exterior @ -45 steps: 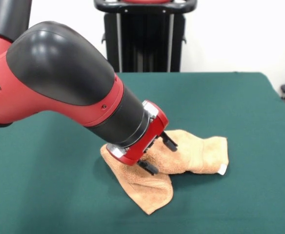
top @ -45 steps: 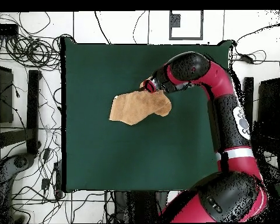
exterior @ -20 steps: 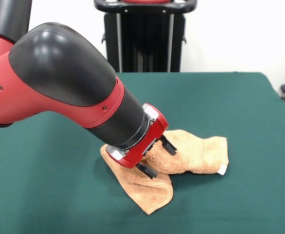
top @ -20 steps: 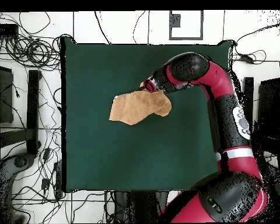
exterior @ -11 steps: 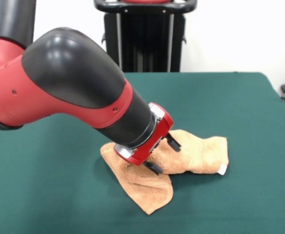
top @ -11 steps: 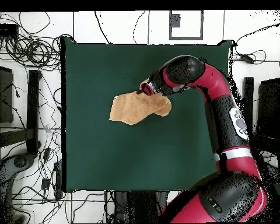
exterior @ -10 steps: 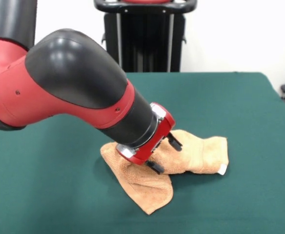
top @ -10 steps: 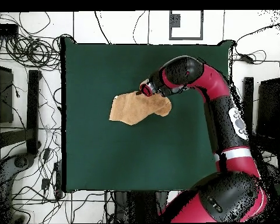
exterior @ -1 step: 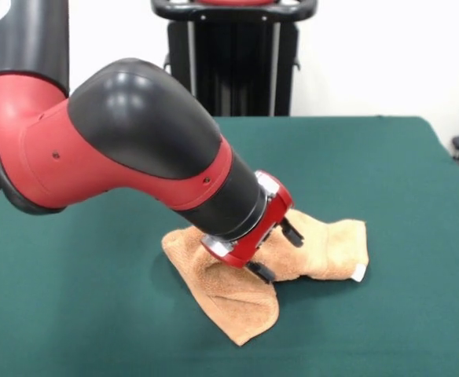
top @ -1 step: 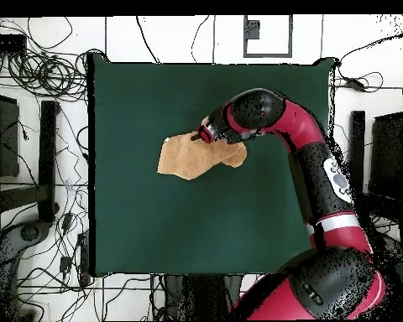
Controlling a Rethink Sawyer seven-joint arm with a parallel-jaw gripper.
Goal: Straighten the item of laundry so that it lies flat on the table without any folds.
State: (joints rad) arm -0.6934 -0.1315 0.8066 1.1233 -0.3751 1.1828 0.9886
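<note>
Your end effector [exterior @ -1 step: 277,251] has moved along above the towel since the earlier frames, away from the towel's bunched end and toward its tagged end. The arm's big black elbow now rides lower and further across the front view than it did two seconds ago. The two black fingers [exterior @ -1 step: 292,233] are spread apart, one high over the cloth's ridge and one low [exterior @ -1 step: 261,272] by the fold, and both tips hover just above the orange-tan terry towel [exterior @ -1 step: 324,247] without pinching any of it. Nothing is lifted: the towel keeps the same outline as before.

The towel lies a little off the middle of the green tabletop [exterior @ -1 step: 387,173], still creased. One part runs out to a squared end with a small white tag [exterior @ -1 step: 358,273] at its corner. The other part is doubled over and points toward the camera as a rounded flap [exterior @ -1 step: 241,310].

From the front you can see both fingers and the gap between them. From overhead the red wrist [top @ -1 step: 207,132] hides most of the fingers, so only a black fingertip, the tan patch [top @ -1 step: 181,158] and the arm [top @ -1 step: 310,159] reaching in across the tabletop [top @ -1 step: 154,218] show. That view does show the towel well apart from every edge.
</note>
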